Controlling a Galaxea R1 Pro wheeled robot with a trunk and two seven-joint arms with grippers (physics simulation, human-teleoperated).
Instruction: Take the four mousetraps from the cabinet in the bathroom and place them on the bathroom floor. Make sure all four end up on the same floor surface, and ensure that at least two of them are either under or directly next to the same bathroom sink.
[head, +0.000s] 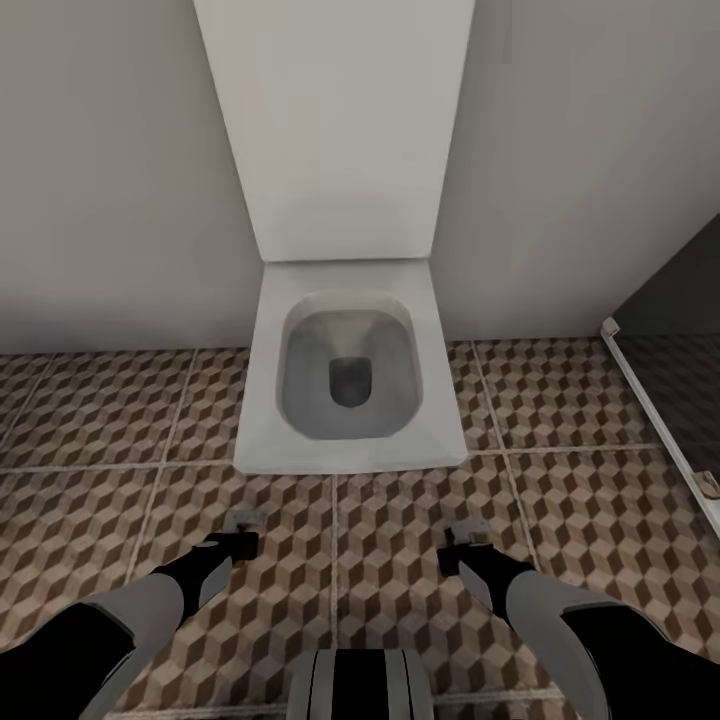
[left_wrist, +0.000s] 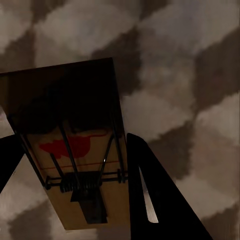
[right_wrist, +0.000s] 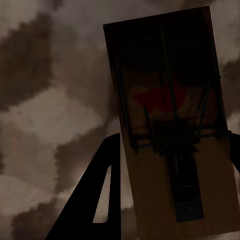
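So at this point I had both arms loaded. My left gripper (left_wrist: 75, 200) was pinched on a mousetrap (left_wrist: 75, 145), fingers (left_wrist: 150, 200) closed in on either side of the tan board, with the black spring wire and the red mark facing the wrist camera. Same deal on the other side: my right gripper (right_wrist: 170, 195) was clamped on a second mousetrap (right_wrist: 170, 125), held by its edges so the spring side stayed up and clear of the fingers. I'd guess that flat, edge-on hold was the sensible one, since it would let each board go down level on the tiles.

Under both traps the wrist views showed nothing but the cube-pattern bathroom floor (head: 560, 400), so they were hanging over it, not touching it.

From the head camera both arms were held low and tucked in front of the trunk, left gripper (head: 240, 535) and right gripper (head: 465, 545) well apart, pointed at the floor just short of a white toilet (head: 350, 370) against the wall. A white-edged dark strip (head: 650, 400) ran down the right side. So my read was I had to lower the traps to the tiles in front of the toilet.
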